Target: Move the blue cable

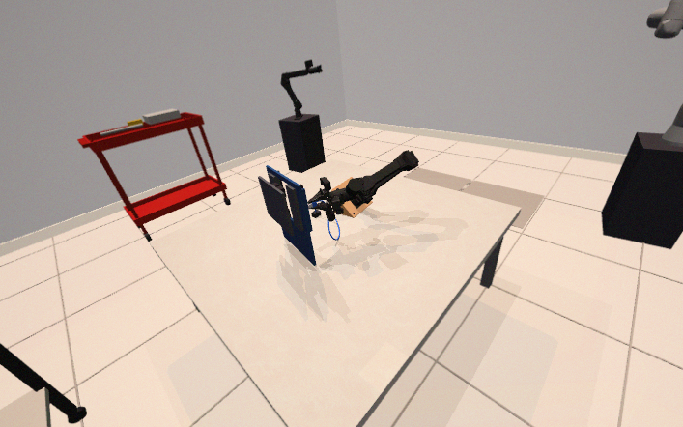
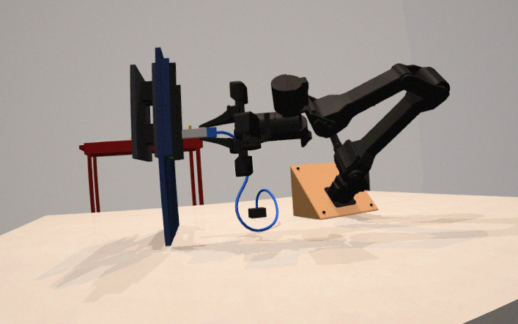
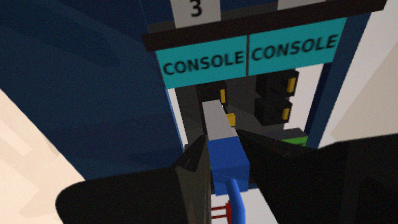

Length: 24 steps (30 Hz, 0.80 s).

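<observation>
Blue rack (image 1: 306, 241) (image 2: 167, 201) upright, nearer the tabletop's left edge than its right in top view. Arm (image 1: 386, 175) (image 2: 377, 80) folded at a high elbow, forearm angling down, wrist roughly level toward rack. Gripper (image 1: 313, 204) (image 2: 199, 133) (image 3: 220, 138) slightly open, clamped on plug (image 2: 199, 133) (image 3: 227, 152), nose at left CONSOLE column in wrist view; seating unclear.

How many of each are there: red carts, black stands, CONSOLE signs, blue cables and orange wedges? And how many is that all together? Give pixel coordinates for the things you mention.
Red cart (image 1: 148, 136) (image 2: 104, 149): 1
Black stands (image 1: 300, 145) (image 1: 657, 196): 2
CONSOLE signs (image 3: 203, 62) (image 3: 295, 47): 2
Blue cable (image 1: 338, 231) (image 2: 237, 205) (image 3: 238, 202): 1
Orange wedge (image 1: 355, 210) (image 2: 313, 177): 1
Total: 7
</observation>
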Available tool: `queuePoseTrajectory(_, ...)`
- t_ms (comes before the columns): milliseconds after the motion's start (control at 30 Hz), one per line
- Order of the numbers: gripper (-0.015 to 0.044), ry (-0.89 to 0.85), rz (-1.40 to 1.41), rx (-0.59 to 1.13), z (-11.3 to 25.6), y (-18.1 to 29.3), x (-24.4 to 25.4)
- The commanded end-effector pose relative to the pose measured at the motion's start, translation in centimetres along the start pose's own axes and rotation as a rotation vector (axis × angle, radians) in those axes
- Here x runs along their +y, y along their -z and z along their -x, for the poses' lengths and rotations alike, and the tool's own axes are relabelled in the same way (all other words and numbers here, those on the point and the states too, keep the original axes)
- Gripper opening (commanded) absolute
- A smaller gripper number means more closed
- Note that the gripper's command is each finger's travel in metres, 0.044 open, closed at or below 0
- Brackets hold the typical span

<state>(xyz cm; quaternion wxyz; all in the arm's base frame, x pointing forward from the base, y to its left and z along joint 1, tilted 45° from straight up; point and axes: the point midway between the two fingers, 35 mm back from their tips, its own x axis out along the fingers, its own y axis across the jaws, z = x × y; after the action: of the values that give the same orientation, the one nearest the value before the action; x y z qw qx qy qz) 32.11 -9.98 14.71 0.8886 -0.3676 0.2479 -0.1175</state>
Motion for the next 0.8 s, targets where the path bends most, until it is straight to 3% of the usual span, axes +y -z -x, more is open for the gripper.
queuePoseTrajectory(0, 0.0, 0.005, -0.004, 0.01, 0.0, 0.2, 0.2)
queuePoseTrajectory(767, 0.0, 0.01, -0.009, 0.071, -1.1, -0.2, -0.1)
